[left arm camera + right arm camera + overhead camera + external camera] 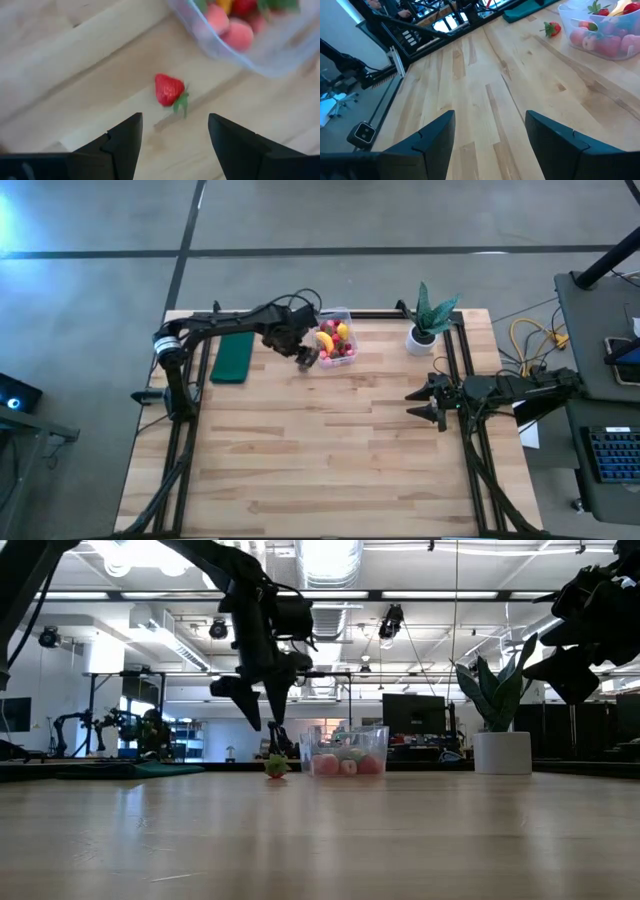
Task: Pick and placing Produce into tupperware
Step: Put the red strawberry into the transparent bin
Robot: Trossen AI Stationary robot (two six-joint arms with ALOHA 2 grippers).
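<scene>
While the dark green pad (233, 357) lies flat at the table's far left, the left gripper (306, 358) hangs just above the wood with its fingers spread and empty. 1 red strawberry (169, 90) lies on the table (330, 450) right under it, just outside the clear tupperware (345, 361), which holds pink and red strawberries, a banana (325, 340) and a lemon (342, 331). Past the potted plant (428, 320), the right gripper (428, 402) waits open at the right edge.
</scene>
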